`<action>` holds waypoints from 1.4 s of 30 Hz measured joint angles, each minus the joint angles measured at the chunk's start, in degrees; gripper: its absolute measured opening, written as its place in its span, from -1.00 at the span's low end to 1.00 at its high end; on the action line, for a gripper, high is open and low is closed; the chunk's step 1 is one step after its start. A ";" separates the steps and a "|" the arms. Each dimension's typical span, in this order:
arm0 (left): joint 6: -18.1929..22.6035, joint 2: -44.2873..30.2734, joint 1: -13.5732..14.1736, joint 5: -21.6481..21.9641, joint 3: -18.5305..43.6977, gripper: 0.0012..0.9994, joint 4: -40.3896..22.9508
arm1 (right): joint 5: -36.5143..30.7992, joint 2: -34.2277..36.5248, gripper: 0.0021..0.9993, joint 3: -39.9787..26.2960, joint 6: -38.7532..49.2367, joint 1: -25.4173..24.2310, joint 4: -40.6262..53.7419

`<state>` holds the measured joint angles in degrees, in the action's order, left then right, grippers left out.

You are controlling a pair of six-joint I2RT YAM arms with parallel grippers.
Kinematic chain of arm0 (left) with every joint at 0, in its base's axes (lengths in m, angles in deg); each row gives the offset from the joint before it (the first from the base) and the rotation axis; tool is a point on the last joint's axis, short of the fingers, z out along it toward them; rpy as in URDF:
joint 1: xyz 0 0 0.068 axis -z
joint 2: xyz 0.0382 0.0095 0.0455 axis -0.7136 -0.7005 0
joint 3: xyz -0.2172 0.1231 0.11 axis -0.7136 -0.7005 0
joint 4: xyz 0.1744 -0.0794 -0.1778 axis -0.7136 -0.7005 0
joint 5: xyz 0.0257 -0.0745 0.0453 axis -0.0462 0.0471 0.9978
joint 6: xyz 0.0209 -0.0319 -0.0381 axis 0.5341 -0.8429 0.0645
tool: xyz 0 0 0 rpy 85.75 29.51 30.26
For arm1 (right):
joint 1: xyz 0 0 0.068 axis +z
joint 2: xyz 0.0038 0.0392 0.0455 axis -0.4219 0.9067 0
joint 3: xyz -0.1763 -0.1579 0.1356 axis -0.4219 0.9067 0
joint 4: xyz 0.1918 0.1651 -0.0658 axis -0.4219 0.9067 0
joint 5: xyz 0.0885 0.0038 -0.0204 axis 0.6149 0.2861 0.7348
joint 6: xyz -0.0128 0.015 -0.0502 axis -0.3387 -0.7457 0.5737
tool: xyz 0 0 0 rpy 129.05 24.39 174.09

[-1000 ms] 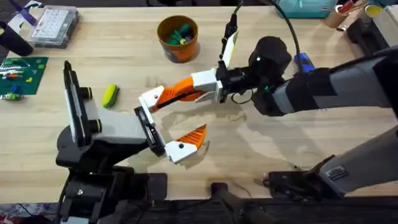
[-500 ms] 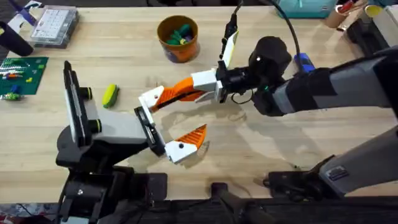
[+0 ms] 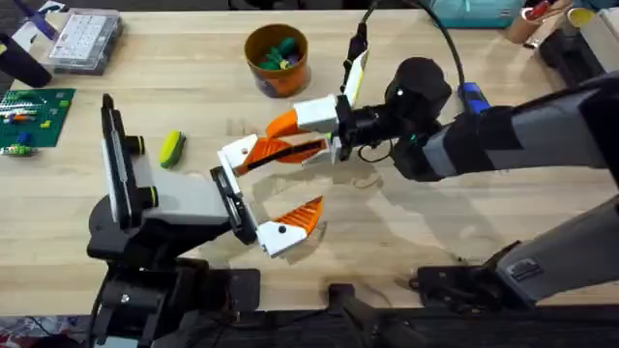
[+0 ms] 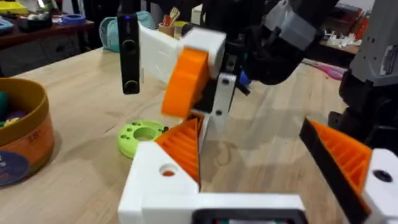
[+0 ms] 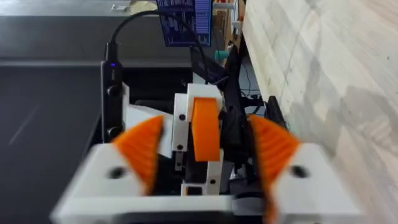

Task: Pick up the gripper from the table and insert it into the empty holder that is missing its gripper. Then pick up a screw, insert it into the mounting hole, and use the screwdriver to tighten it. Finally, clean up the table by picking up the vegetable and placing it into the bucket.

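Right hand [image 3: 280, 138], fingers spread, meets the left hand [image 3: 261, 193], also spread.

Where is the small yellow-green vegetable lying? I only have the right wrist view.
Observer: The small yellow-green vegetable lies on the wooden table, just beyond the left arm.
Operator: And the round yellow-orange bucket?
Observer: The bucket stands upright at the table's far side, with coloured pieces inside.
Operator: The bright-blue screwdriver?
Observer: The screwdriver lies partly hidden behind the right arm.
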<state>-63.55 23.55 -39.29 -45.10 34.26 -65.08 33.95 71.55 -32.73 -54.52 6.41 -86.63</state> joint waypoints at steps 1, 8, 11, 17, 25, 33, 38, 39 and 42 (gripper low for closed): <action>0.00 0.00 0.00 -0.13 0.00 0.97 0.01 | -0.10 0.00 0.67 0.00 0.01 0.02 0.01; 0.00 0.00 0.00 -0.27 0.00 0.97 0.13 | -0.43 0.00 0.99 0.00 0.17 0.08 0.00; 0.00 0.00 0.00 -0.27 0.00 0.97 0.13 | -0.47 0.00 0.99 0.00 0.17 -0.06 -0.02; 0.00 0.00 0.00 -0.27 0.00 0.97 0.13 | -0.65 0.00 0.99 0.00 0.18 -2.08 -0.07; 0.00 0.00 0.00 -0.27 0.00 0.97 0.12 | -4.24 0.00 0.99 -1.57 4.62 -9.53 0.29; 0.00 0.00 0.00 -0.29 0.00 0.97 0.13 | -8.89 -0.05 0.99 -14.61 19.35 -13.91 22.85; 0.00 0.00 0.00 -0.35 0.00 0.97 0.13 | -11.58 0.08 1.00 -23.98 31.57 -15.39 41.20; 0.00 0.00 0.00 -0.34 0.00 0.97 0.13 | -11.97 -0.18 1.00 -26.06 34.34 -15.62 45.77; 0.00 0.00 0.00 -0.43 0.00 0.97 0.12 | -14.10 -2.66 1.00 -30.90 43.04 -16.26 61.92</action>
<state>-63.55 23.55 -39.29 -45.53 34.26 -64.96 19.85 68.89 -63.63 -11.48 -9.85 -24.71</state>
